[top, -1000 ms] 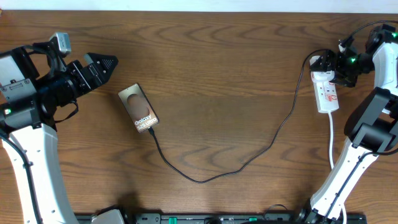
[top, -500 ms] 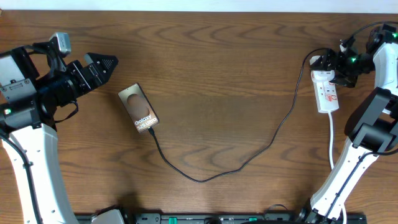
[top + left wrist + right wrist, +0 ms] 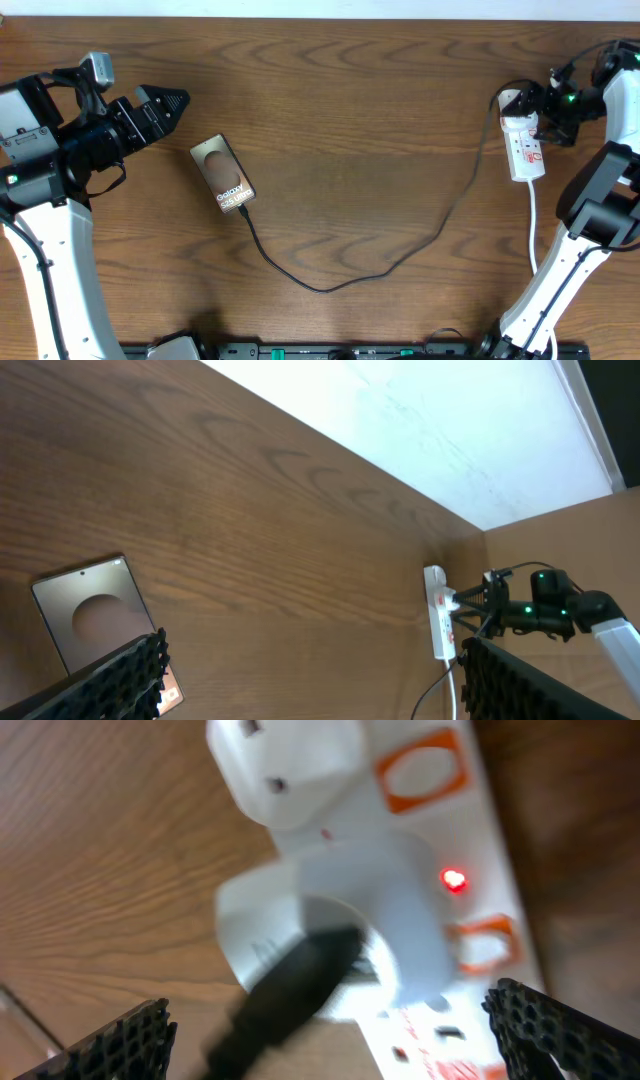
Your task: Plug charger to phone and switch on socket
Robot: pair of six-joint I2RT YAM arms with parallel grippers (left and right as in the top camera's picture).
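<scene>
Step in hand: we judge the switching of the socket [image 3: 524, 145], since the charger [image 3: 330, 284] already meets the lower end of the phone [image 3: 223, 174] in the overhead view; whether the tip is fully seated we cannot tell.

Phone: lies flat at the left of the table [image 3: 350, 120], screen up, near the left gripper [image 3: 160, 105] but apart from it.

Charger: we see the thin black cable run from the phone in a low loop across the middle of the table and up to a white adapter [image 3: 330, 935] seated in the socket.

Socket: lies at the far right of the table, its white cord trailing toward the near edge; in the right wrist view a small red lamp [image 3: 454, 879] glows beside the adapter, so we think the switch may already be on.

Right gripper [image 3: 540, 108]: hovers at the socket's far end, fingers spread wide, pinching nothing.

Left gripper: fingers likewise spread and empty, pointing past the phone.

Next move: if the lamp does mean power, we need only lift the right arm clear without snagging the cable; if not, a fingertip must press the orange-framed rocker [image 3: 420, 768] squarely, without nudging the adapter.
</scene>
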